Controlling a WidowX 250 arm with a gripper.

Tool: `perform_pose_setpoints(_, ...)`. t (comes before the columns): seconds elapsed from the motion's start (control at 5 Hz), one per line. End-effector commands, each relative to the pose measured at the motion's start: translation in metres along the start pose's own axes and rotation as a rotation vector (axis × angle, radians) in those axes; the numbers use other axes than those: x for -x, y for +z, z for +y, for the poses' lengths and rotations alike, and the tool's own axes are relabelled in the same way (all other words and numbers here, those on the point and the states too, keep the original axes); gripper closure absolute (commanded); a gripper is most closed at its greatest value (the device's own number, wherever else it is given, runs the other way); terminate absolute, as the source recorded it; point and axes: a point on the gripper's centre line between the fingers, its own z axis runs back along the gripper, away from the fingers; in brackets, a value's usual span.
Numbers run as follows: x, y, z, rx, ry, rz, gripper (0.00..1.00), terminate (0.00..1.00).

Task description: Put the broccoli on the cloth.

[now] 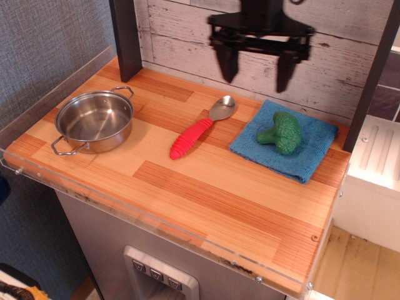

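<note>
The green broccoli point(282, 132) lies on its side on the blue cloth point(306, 155) at the back right of the wooden counter, head to the right and stalk to the left. My black gripper point(257, 74) hangs open and empty high above the counter. It is up and to the left of the broccoli, over the spot between the spoon's bowl and the cloth. Its two fingers are spread wide and touch nothing.
A spoon with a red ribbed handle point(199, 130) lies left of the cloth. A steel pot point(94, 120) with two handles stands at the left. A dark post point(127, 39) rises at the back left, and a plank wall runs behind. A clear rim point(156, 228) edges the counter front.
</note>
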Motion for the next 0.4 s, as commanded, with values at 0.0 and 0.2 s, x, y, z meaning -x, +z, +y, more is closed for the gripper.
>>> perform_pose_setpoints(0.0,0.0153,0.0058,0.0271,-0.03,-0.057,0.022,0.0,0.0)
perform_pose_setpoints(0.2,0.0174,0.0023,0.0325,-0.034,-0.067,0.031,0.0,0.0)
